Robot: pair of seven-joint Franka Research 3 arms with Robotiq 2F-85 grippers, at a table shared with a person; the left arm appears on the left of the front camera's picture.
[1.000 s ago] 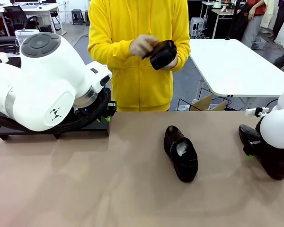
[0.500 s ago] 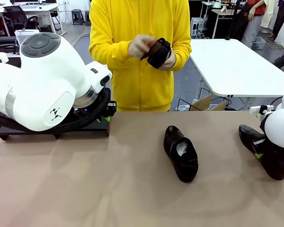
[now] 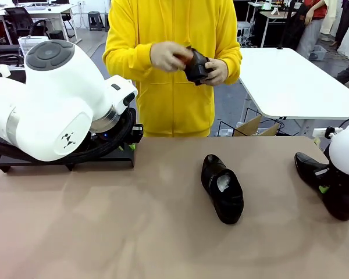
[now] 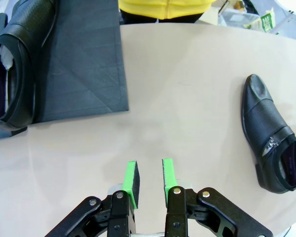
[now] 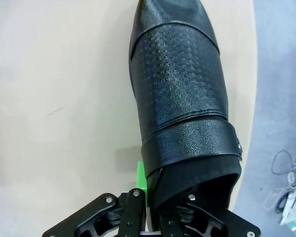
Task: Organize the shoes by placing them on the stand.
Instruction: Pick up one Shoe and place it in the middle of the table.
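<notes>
Now R pincer (image 5: 153, 186) clamps shoe (image 5: 177, 98) at heel rim — L pincer (image 4: 149, 178) slightly apart, empty, above surface (image 4: 187, 89).

Right end effector (image 5: 160, 190) now tight on the shoe (image 5: 180, 98) wall, formerly open

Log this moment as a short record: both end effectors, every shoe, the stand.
Left end effector: slightly open, empty, over the table
Right end effector: shut on the side wall of the edge shoe
Stand: holds one shoe
Middle shoe: loose on the table
Fourth shoe: held in the person's hands
</notes>
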